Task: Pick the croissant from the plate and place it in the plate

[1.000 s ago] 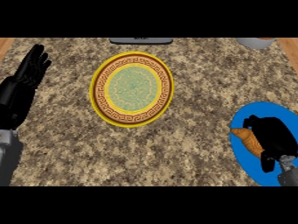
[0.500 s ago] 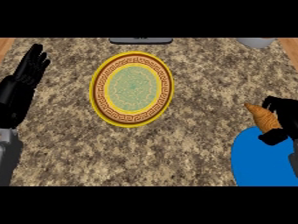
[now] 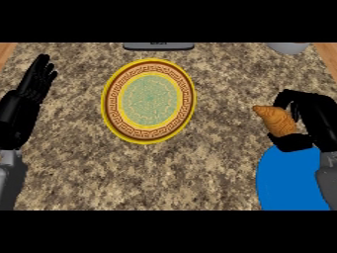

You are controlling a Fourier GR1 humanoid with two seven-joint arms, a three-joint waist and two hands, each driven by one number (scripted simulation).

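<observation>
Item: croissant (image 3: pixel 274 118), tan and tapered, grasped in the right robot hand (image 3: pixel 316 123), whose black fingers curled round its lower end; the tip pointed up and to the left. Position: just past the upper edge of the blue plate (image 3: pixel 287 183), near the right side of the surface, apparently raised off it, though the steep view left the height hard to judge. Destination: yellow plate (image 3: pixel 111 101) with a brown key-pattern rim, nothing on it, well apart to the left at the middle of the granite surface (image 3: pixel 76 168). Left robot hand (image 3: pixel 25 106): released, fingers straight up, resting at the left edge. Step judged in hand: the carry, the pick done and the placing not yet. Next move called for: travel leftward until the croissant stood over the green centre, then a lowering and an opening of the fingers.
</observation>
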